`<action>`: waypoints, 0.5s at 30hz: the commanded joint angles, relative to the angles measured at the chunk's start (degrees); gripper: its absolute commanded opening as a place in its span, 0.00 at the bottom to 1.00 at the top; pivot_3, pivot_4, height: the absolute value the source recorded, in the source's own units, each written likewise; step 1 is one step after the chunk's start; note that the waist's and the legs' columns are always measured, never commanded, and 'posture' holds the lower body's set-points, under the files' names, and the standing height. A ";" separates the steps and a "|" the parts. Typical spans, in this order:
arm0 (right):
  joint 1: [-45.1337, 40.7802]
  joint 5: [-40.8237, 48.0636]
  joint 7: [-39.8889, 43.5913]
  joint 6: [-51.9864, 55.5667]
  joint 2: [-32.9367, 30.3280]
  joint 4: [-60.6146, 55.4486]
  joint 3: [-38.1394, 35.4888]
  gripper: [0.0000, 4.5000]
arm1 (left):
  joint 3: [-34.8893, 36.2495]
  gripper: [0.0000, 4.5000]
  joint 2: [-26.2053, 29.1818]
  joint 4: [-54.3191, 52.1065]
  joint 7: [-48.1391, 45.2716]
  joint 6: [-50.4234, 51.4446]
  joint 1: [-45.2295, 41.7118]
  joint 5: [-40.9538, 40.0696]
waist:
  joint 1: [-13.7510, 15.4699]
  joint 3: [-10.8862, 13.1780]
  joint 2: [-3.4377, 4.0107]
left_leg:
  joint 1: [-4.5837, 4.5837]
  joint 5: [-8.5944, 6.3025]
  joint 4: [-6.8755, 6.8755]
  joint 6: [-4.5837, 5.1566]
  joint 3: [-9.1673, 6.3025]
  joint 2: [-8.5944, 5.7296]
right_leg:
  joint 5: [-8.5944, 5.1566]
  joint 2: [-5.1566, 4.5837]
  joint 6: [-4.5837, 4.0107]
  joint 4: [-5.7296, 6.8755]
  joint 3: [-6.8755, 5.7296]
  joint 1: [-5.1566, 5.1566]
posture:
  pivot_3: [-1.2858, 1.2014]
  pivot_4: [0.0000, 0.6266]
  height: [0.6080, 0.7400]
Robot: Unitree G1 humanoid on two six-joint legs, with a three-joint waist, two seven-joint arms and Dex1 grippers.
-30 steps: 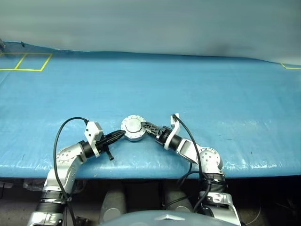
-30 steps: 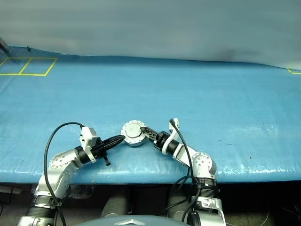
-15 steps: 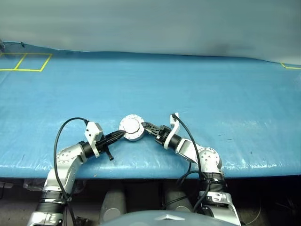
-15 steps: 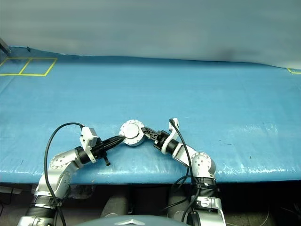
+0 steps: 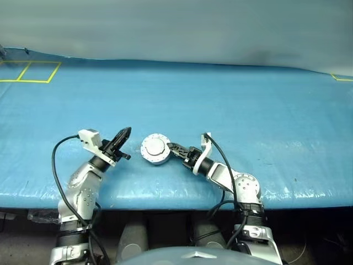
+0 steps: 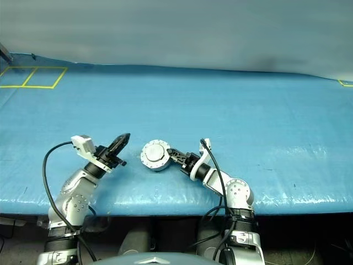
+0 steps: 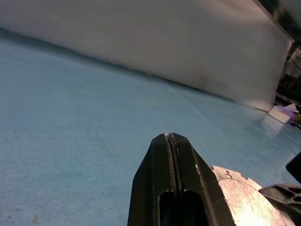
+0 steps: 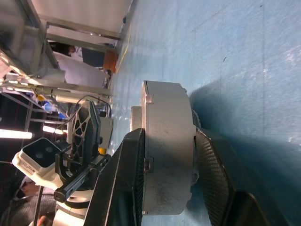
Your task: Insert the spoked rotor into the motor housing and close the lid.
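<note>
The motor housing (image 5: 154, 157) is a round silver cup on the blue table near the front edge. Its lid (image 5: 154, 147) lies shut on it, plain grey face with the raised centre circle up. My right gripper (image 5: 170, 148) reaches in from the right and is shut on the housing (image 8: 167, 155), one finger over the lid and one under the base. My left gripper (image 5: 126, 131) hangs shut and empty to the housing's left, raised off the table and apart from it; its closed tips (image 7: 169, 137) show with the lid (image 7: 240, 197) beyond. The spoked rotor is hidden.
The blue mat (image 5: 231, 105) stretches far beyond the housing. Yellow tape squares (image 5: 30, 72) mark its far left corner and a yellow tape corner (image 5: 340, 78) the far right. The table's front edge (image 5: 165, 196) runs under both arms.
My left gripper has drawn back from the housing's left side, risen and turned up. The right gripper's fingers have closed on the housing, which slid slightly left.
</note>
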 commanded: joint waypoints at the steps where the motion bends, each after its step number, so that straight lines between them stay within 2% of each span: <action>1: -0.03 4.45 -0.89 -0.27 2.20 -5.06 -1.38 0.28 | -0.12 0.00 0.84 -2.86 -0.33 5.98 0.91 -4.27 | -0.05 0.01 -0.02 | -0.03 0.00 0.00 0.00 0.00 -0.01 | 0.00 0.00 0.01 -0.05 0.00 -0.01 | 0.52 0.24 1.00; 4: -0.85 6.55 -1.79 -0.90 2.67 -7.37 -1.80 0.28 | 0.82 0.00 0.83 -2.45 -6.40 8.13 1.85 -9.61 | -0.14 0.08 -0.01 | -0.12 0.00 0.00 0.00 -0.02 0.00 | 0.01 0.01 0.02 -0.09 0.00 -0.07 | 0.52 0.24 1.00; 6: -1.41 7.60 -2.28 -1.14 2.91 -8.47 -1.87 0.28 | 1.80 0.00 0.25 -2.20 -6.92 8.99 1.82 -11.85 | -0.17 0.10 -0.01 | -0.17 0.00 0.00 0.00 -0.04 0.02 | 0.01 0.05 0.02 -0.08 -0.01 -0.13 | 0.52 0.24 1.00; 7: -1.62 8.08 -2.60 -1.24 2.95 -8.86 -1.85 0.28 | 1.99 0.04 0.11 -2.19 -6.75 9.42 1.83 -12.49 | -0.17 0.10 0.00 | -0.18 0.00 -0.01 0.00 -0.07 0.02 | 0.01 0.07 0.01 -0.08 -0.01 -0.14 | 0.52 0.24 1.00; 9: -2.36 9.25 -3.15 -1.67 3.01 -9.58 -1.96 0.28 | 1.72 0.13 0.15 -2.28 -7.09 10.85 2.05 -14.01 | -0.21 0.10 0.00 | -0.17 0.00 -0.02 0.01 -0.09 0.05 | 0.01 0.12 0.01 -0.08 -0.01 -0.14 | 0.52 0.24 1.00; 15: -4.91 13.23 -4.49 -2.64 3.00 -10.76 -3.13 0.28 | 1.14 0.57 -0.53 -2.52 -8.70 14.62 2.81 -18.16 | -0.20 0.11 0.01 | -0.18 0.00 0.00 0.01 -0.10 0.06 | 0.01 0.14 0.01 -0.10 -0.01 -0.12 | 0.52 0.24 1.00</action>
